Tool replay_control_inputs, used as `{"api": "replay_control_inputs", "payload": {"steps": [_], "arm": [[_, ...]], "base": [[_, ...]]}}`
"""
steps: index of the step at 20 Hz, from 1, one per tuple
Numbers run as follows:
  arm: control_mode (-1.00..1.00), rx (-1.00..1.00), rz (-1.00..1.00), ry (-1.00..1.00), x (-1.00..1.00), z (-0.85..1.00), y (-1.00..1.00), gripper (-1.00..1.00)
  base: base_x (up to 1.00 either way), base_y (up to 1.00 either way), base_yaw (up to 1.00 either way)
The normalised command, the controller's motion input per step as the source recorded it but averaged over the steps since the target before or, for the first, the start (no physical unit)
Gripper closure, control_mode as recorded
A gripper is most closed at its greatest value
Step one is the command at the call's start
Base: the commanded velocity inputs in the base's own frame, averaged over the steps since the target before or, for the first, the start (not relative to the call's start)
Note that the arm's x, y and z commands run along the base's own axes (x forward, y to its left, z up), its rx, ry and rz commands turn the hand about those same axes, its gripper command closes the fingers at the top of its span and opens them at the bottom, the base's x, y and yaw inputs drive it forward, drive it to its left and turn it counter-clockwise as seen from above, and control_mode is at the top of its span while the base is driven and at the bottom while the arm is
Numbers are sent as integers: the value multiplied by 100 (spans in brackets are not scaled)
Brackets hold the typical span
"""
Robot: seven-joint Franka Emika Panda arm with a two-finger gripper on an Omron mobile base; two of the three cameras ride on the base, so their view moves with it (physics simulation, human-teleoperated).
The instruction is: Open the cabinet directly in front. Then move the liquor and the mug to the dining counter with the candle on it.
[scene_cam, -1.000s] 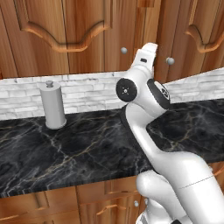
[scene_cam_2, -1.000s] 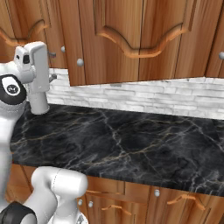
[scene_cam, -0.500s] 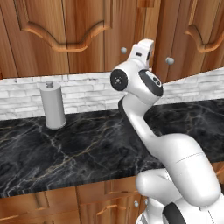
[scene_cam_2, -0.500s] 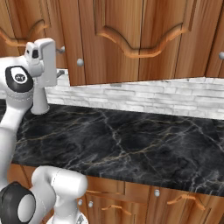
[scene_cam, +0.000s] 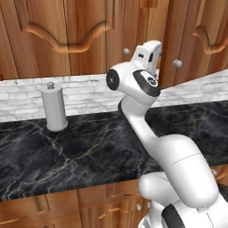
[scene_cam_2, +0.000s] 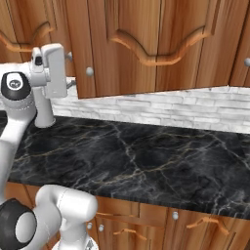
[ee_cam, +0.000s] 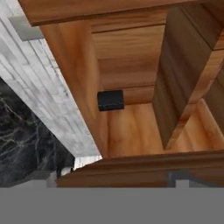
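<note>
The cabinet is a reddish-brown wall unit with round silver knobs above the black marble counter. My gripper is raised at the seam between its doors, also seen from the right. Its jaws are open, with nothing between them. The right door stands ajar. Through the gap, the hand view shows the wooden shelf with a short black mug on it. The liquor is hidden. The dining counter and the candle are out of view.
A grey paper-towel cylinder stands on the black marble counter at the left, against the white brick backsplash. Wooden drawer fronts run below the counter. My own arm rises in front of the counter's middle.
The hand has risen a little and pushed closer to the door seam while the elbow swung. The right door's knob has shifted slightly outward.
</note>
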Motion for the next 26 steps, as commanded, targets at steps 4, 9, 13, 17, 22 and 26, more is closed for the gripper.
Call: {"api": "replay_control_inputs", "payload": {"steps": [4,9,13,17,22,26], "arm": [[-100,0,-24,-2,-100,0,-52,-100],[-100,0,-33,2,-74,-4,-97,-100],[-100,0,-40,6,-29,-10,-100,-100],[-100,0,-37,4,-32,-12,-100,-100],[-100,5,-28,0,-76,-3,-100,-100],[-100,9,-24,-2,-94,0,-100,-100]], "base": [[0,0,0],[0,0,0],[0,0,0],[0,0,0],[0,0,0],[0,0,0]]}}
